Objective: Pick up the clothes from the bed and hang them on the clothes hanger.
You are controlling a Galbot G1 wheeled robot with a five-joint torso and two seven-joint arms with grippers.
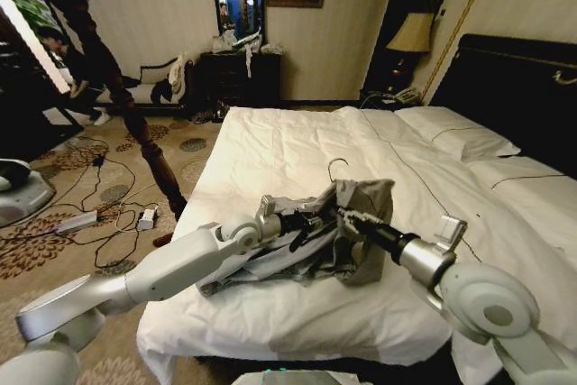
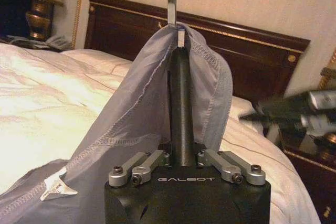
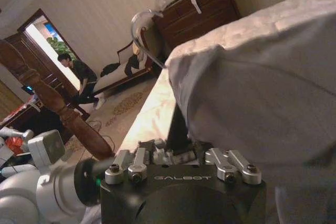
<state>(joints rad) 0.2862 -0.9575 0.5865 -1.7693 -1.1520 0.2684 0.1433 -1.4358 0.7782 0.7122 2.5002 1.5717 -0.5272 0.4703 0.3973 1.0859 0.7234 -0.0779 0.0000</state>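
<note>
Threading shirt (image 1: 361,214) onto hanger (image 1: 335,169) above bed (image 1: 270,151), left gripper (image 1: 311,221) clamping hanger, right gripper (image 1: 347,219) letting go of shirt fabric; next probably needing cloth pulled over the shoulder.

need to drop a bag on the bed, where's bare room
Free: the white duvet between the grey shirt and the pillows, and the bed's foot edge below the shirt. Crowded: mid-bed, where the left gripper and right gripper meet at the hanger.

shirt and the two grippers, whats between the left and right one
In the head view the grey shirt, draped over the hanger, bunches between the left gripper and right gripper above the bed.
</note>
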